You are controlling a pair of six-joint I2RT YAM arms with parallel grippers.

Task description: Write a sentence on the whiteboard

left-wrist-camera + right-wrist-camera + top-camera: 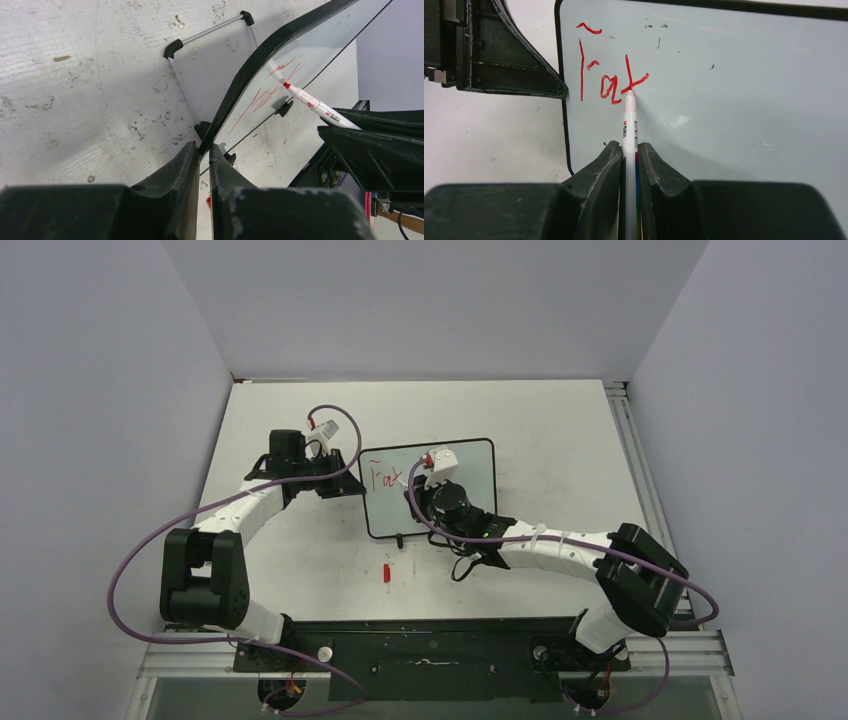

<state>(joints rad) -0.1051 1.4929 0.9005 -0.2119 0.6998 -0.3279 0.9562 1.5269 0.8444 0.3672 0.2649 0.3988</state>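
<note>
Right gripper point(628, 150) is clamped on the marker point(629, 117), whose tip touches the whiteboard point(734, 100) at the last red stroke. Of the sentence point(611, 82), only about 3 letters are written, near the upper left corner. Left gripper point(202, 155) pinches the board's left frame edge. The board stands tilted, mid-way across the surface point(300, 570).

Risks:
- Tip pressure could rock or slide the board if that thin pinch slips.
- The marker could twist between the fingers and smear letters.
- Slanting lines could crowd later words.
</note>
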